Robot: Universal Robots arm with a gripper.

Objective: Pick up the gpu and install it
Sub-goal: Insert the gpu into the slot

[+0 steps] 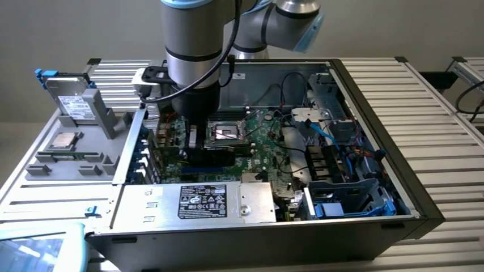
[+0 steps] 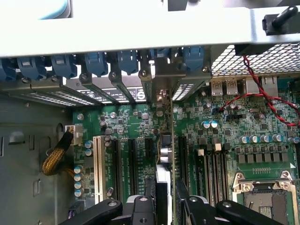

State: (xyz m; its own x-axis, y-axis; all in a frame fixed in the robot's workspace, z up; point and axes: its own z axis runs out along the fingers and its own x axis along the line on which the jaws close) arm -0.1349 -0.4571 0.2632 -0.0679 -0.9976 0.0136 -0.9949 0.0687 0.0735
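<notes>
Down inside the open computer case, the gripper is clamped on the gpu. It holds the card on edge over the green motherboard, among the long black slots. The card's silver end bracket reaches the row of rear openings with blue latches. In the exterior view the gripper sits toward the left of the board, just beside the bare processor socket.

I cannot tell whether the card's edge is already in a slot. The main risk is misalignment. If the edge sits off the slot line, pushing could bend the card or scrape nearby capacitors. The bracket could also catch on the metal divider between rear openings and tilt the card. A tilted card would likely seat at one end only. Red and black wires hang well apart from it and seem no threat. Letting go of an unseated card could let it tip over.
</notes>
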